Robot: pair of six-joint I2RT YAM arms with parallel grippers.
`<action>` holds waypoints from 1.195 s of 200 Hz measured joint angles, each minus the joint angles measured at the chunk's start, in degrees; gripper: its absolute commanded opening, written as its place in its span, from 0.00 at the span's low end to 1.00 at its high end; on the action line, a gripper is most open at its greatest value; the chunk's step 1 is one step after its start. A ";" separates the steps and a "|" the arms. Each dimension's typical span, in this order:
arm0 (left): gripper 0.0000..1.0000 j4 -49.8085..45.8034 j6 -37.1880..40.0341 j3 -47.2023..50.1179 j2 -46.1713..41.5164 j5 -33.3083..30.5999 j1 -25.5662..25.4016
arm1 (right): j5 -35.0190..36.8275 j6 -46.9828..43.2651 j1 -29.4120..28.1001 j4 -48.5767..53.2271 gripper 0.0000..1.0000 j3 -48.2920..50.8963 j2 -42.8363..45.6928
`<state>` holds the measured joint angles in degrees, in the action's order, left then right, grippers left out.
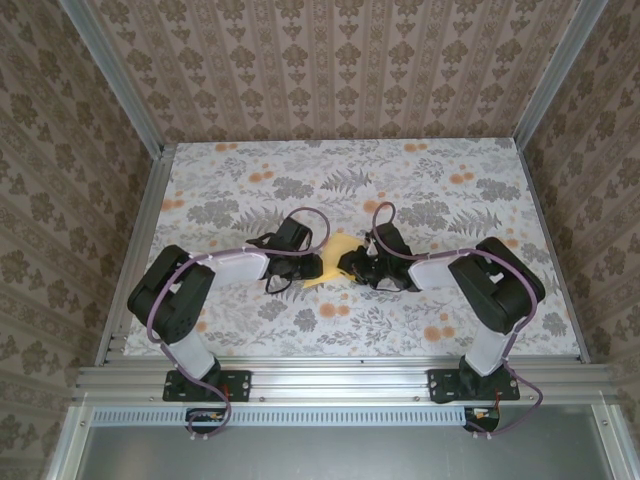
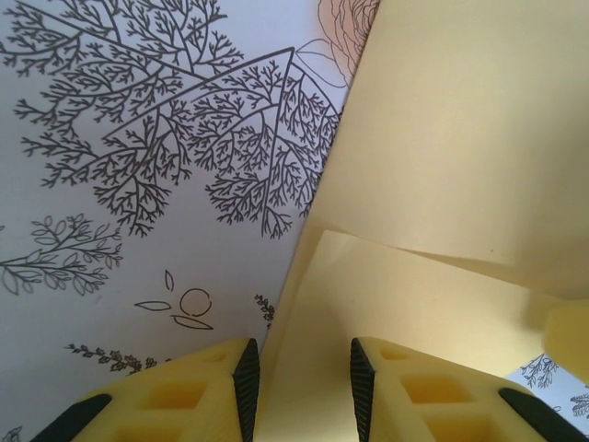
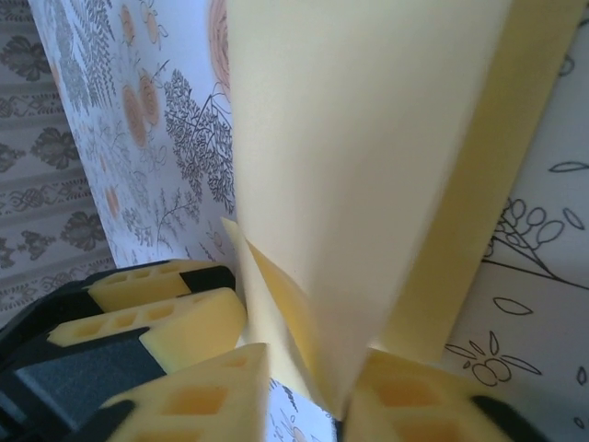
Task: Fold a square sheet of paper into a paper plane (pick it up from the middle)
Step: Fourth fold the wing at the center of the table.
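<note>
Since the sheet (image 1: 338, 250) is thin and already partly folded, the step in hand looks like setting a crease, and doing it well means:
- line the folded edge up before any squeeze
- pinch close to the fold line, not out at a loose corner
- let one side hold the sheet down while the other works the crease
- go slow so it neither tears nor slides on the smooth printed top

Both arms crowd one small spot, so the fingers could bump each other

Sheet: plain pale yellow, no print, at the middle of the table (image 1: 300, 170), between the two grippers and mostly hidden by them from above. In the left wrist view the sheet (image 2: 442, 138) is in two layers, an upper flap laid slantwise over a lower one, with one sharp straight edge. In the right wrist view the sheet (image 3: 368, 138) rises steep and tapers down to a narrow end, blurred. Not a plane yet, early to middle of the task by my guess

Left gripper (image 1: 288, 270) (image 2: 299, 382): jaws apart with a clear gap, the sheet shows through the gap, nothing pinched, so released

Right gripper (image 1: 357, 265) (image 3: 308, 396): the narrow end drops between the foam fingers (image 3: 198, 401) and touches the right-hand one; clamped or not, cannot tell
</note>
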<state>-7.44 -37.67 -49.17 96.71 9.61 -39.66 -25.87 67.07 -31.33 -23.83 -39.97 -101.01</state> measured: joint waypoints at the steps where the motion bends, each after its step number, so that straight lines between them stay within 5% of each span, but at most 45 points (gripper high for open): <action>1: 0.37 0.00 0.00 0.00 0.00 0.00 0.00 | 0.02 0.13 0.00 0.02 0.11 0.00 0.00; 23: 0.41 -0.04 0.02 0.00 -0.20 -0.17 -0.07 | 0.90 0.66 -0.09 1.49 0.00 -0.42 0.02; 70: 0.51 -1.92 1.46 0.28 -5.42 -3.13 -1.81 | 4.63 -0.07 -0.09 15.28 0.00 -1.57 5.16; 129: 0.64 5.22 9.35 5.95 -13.35 -4.76 -10.71 | 9.20 -1.49 0.20 37.70 0.00 -6.84 15.56; 239: 0.47 22.05 21.51 11.65 -11.02 -4.68 -16.26 | 10.25 3.37 1.75 45.09 0.00 -8.28 16.13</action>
<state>14.61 -16.16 -37.52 85.69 4.93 -55.92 -15.62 70.43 -29.58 21.26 -48.25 -84.88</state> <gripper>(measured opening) 0.486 0.046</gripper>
